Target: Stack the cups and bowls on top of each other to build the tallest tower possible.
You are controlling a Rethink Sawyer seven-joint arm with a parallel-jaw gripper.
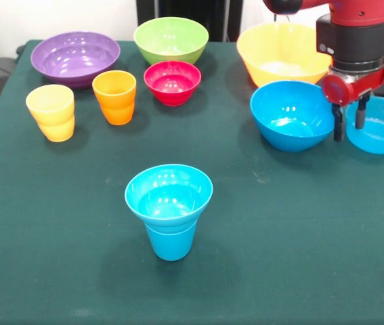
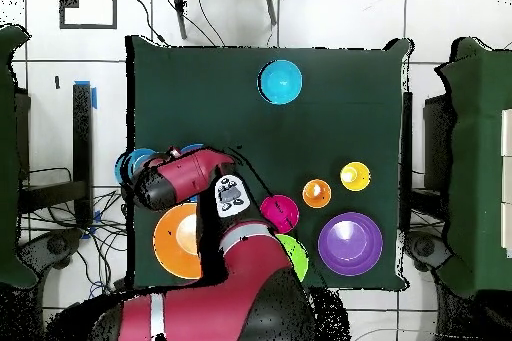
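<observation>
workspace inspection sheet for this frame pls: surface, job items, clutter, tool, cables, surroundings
Surface: dark green cloth table.
Job's things: tower so far is a small blue bowl on the blue cup. Loose: yellow cup, orange cup, purple bowl, green bowl, red bowl, yellow-orange bowl, two blue bowls.
Clutter: nothing seen.
Grippers: tool open, fingers down astride the rim of the right-hand blue bowl, holding nothing.
Cables: on the floor beyond the table edges.
Surroundings: tiled floor, neighbouring tables.

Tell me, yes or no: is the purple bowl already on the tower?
No: the purple bowl sits on the table at the far side, while the tower is only a blue bowl on a blue cup.
</observation>
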